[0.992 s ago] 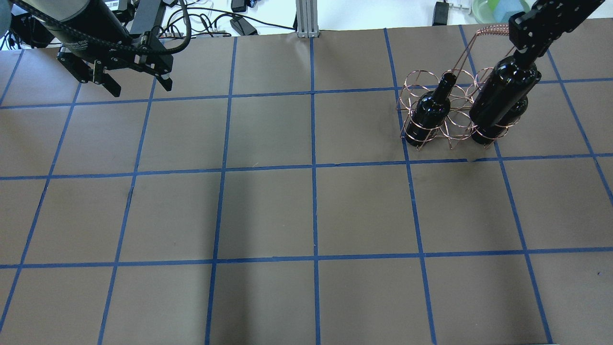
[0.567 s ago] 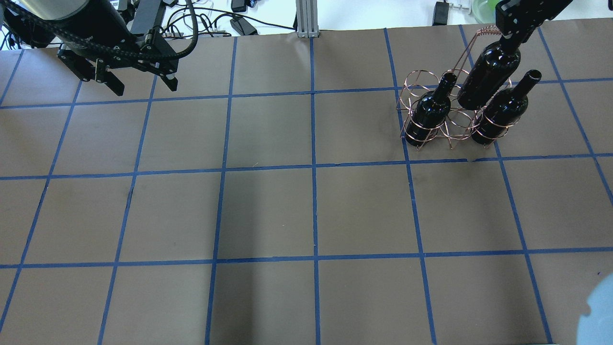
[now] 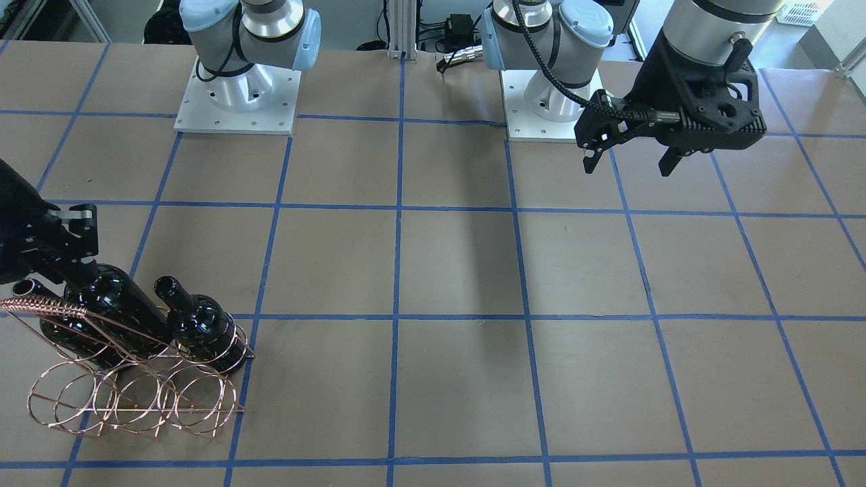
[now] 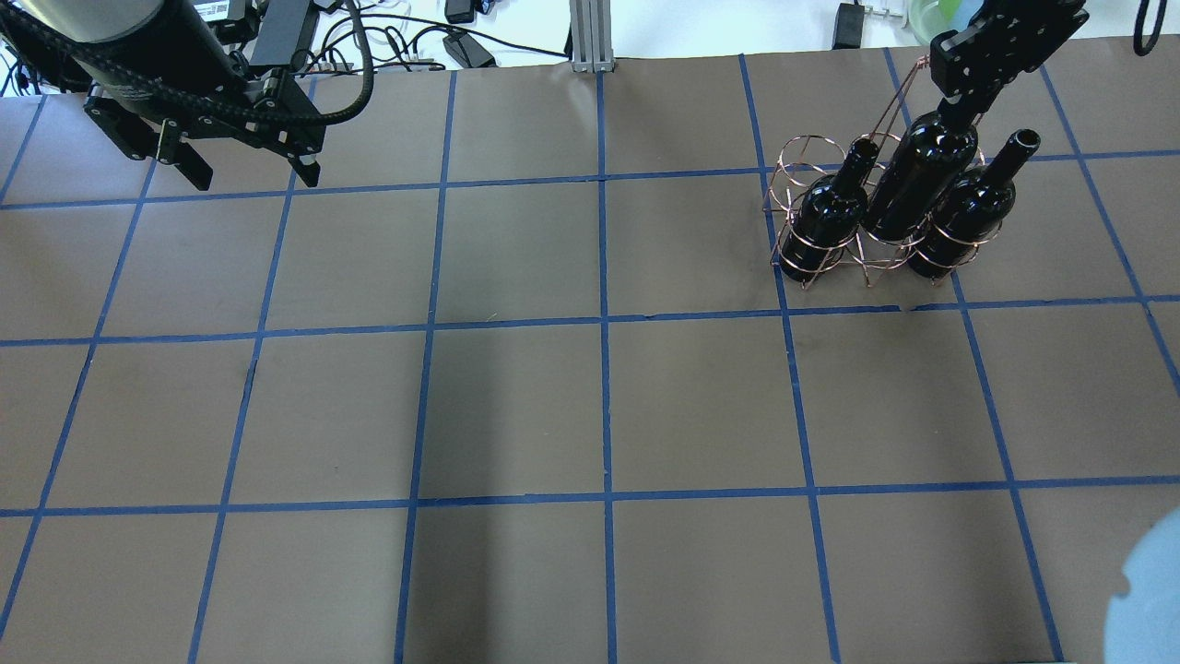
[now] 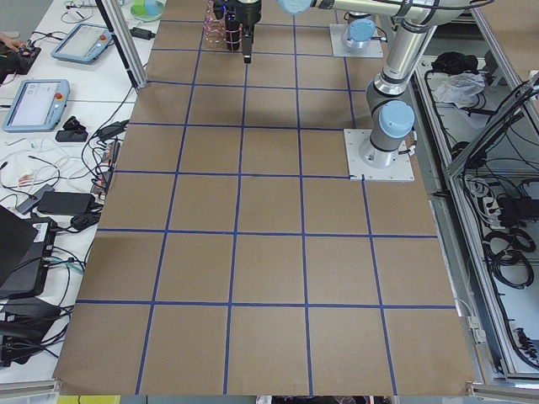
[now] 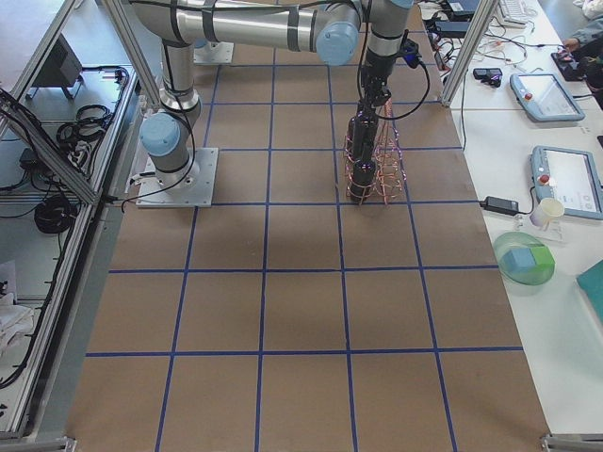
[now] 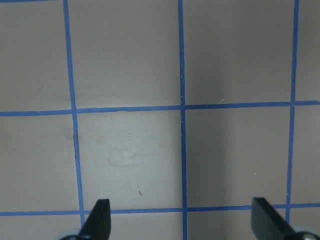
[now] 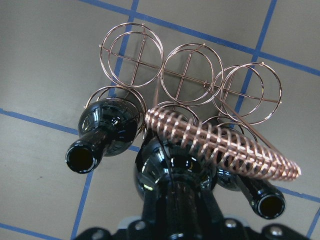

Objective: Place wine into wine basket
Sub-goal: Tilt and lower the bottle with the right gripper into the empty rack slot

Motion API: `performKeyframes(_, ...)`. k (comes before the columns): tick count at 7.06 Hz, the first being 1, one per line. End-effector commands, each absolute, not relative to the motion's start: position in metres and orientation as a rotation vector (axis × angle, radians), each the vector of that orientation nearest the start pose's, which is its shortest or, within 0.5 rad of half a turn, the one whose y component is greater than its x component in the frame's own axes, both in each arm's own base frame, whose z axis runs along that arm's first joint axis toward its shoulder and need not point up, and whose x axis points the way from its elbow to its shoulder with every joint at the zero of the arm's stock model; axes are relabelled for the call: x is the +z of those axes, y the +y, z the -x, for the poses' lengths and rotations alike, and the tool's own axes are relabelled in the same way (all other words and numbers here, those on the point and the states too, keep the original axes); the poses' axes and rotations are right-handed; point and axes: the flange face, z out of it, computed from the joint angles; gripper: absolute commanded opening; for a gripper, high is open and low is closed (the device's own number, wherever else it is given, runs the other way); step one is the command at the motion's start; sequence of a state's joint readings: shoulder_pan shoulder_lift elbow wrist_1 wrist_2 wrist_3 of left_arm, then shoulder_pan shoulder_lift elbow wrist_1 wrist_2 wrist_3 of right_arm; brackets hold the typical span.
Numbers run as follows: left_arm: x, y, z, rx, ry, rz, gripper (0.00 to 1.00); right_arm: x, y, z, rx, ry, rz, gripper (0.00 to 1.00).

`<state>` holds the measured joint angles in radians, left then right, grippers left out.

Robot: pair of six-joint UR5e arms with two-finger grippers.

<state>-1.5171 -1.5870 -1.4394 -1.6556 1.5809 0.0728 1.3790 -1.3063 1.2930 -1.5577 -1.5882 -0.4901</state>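
Observation:
The copper wire wine basket [image 4: 811, 175] stands at the far right of the table, its braided handle [image 8: 220, 145] up. Two black wine bottles [image 4: 830, 217] [image 4: 968, 212] stand in its near row's outer rings. My right gripper [image 4: 963, 97] is shut on the neck of a third wine bottle [image 4: 922, 180], upright, its lower part in the middle ring between the other two. It also shows in the front view [image 3: 111, 311] and the right wrist view [image 8: 170, 170]. My left gripper [image 4: 244, 171] is open and empty over the far left of the table.
The two arm bases [image 3: 237, 101] [image 3: 541, 115] stand at the robot's side of the table. Cables [image 4: 415, 37] and an aluminium post [image 4: 590, 37] lie beyond the far edge. The basket's far row of rings [image 8: 192, 67] holds nothing.
My right gripper carried the held bottle from in front of the right-hand bottle leftward and down into the middle ring. My left gripper shifted slightly and stays open.

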Motion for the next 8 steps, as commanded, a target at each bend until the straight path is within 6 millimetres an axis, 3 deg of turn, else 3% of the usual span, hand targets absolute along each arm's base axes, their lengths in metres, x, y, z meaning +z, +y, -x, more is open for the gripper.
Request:
performKeyframes(1,0.530,-0.506,0.111,-0.032,3.169,-0.015,1.00,0.471,-0.620,-0.013,0.020,3.121,0.483,0.00)
performKeyframes(2,0.526,-0.503,0.112,-0.020,3.172,-0.017,1.00,0.464,-0.625,-0.013,0.009,3.120,0.485,0.00)
performKeyframes(5,0.525,-0.503,0.111,-0.019,3.162,-0.020,1.00,0.405,-0.633,-0.010,0.010,3.118,0.528,0.00)
performKeyframes(7,0.524,-0.502,0.111,-0.016,3.162,-0.020,1.00,0.402,-0.632,-0.010,0.012,3.120,0.532,0.00)
performKeyframes(8,0.524,-0.502,0.111,-0.016,3.161,-0.020,1.00,0.405,-0.631,-0.011,0.000,3.114,0.528,0.60)
